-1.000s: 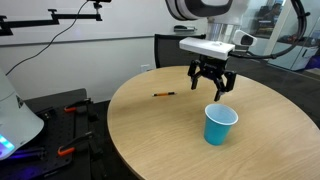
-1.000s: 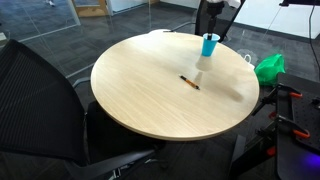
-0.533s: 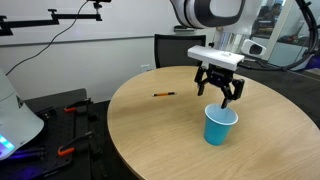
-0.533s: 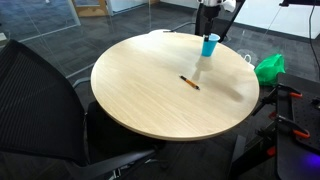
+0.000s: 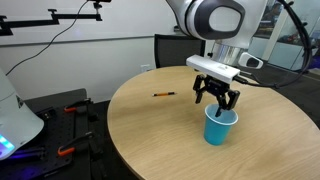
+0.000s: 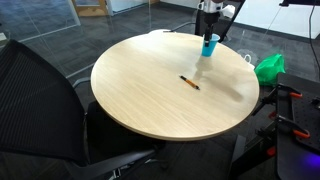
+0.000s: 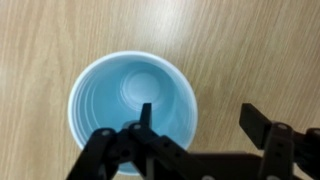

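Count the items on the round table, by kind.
blue cup: 1
pen, or maybe a marker: 1
Total: 2

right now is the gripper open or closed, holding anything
Gripper: open, astride the rim of the blue cup, one finger inside and one outside, holding nothing.

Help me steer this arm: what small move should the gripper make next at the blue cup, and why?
Probably close the jaws on the rim. In the wrist view the open gripper straddles the wall of the upright blue cup: one finger over its inside, the other outside.
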`<act>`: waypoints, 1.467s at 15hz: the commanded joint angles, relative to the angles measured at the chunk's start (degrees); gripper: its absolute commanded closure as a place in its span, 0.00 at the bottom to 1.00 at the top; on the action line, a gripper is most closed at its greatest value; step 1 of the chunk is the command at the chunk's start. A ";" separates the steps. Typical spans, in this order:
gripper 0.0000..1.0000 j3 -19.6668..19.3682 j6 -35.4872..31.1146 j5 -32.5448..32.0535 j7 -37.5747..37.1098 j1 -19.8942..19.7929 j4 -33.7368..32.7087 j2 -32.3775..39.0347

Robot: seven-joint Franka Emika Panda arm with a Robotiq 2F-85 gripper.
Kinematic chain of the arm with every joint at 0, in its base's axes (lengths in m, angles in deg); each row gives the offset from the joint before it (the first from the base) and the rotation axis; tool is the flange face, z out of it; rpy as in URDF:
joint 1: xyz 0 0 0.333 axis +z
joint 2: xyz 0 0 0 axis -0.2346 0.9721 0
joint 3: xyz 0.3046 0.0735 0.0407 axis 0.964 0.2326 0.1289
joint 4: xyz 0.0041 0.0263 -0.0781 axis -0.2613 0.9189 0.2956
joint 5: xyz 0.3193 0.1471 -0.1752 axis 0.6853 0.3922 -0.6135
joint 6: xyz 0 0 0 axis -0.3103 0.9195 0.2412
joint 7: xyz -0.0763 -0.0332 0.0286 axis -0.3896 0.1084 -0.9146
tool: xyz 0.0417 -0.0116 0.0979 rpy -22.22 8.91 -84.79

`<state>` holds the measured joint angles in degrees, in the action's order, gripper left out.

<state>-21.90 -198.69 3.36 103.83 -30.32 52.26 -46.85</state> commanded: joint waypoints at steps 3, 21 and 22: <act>0.58 1.20 0.05 1.28 -0.45 -1.23 -0.73 0.60; 0.99 -0.13 2.06 -0.93 -7.99 1.76 1.41 -6.55; 0.99 -0.13 2.43 -1.32 -8.74 2.38 1.75 -7.77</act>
<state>-21.33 -198.37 3.23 98.37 -30.02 51.68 -49.63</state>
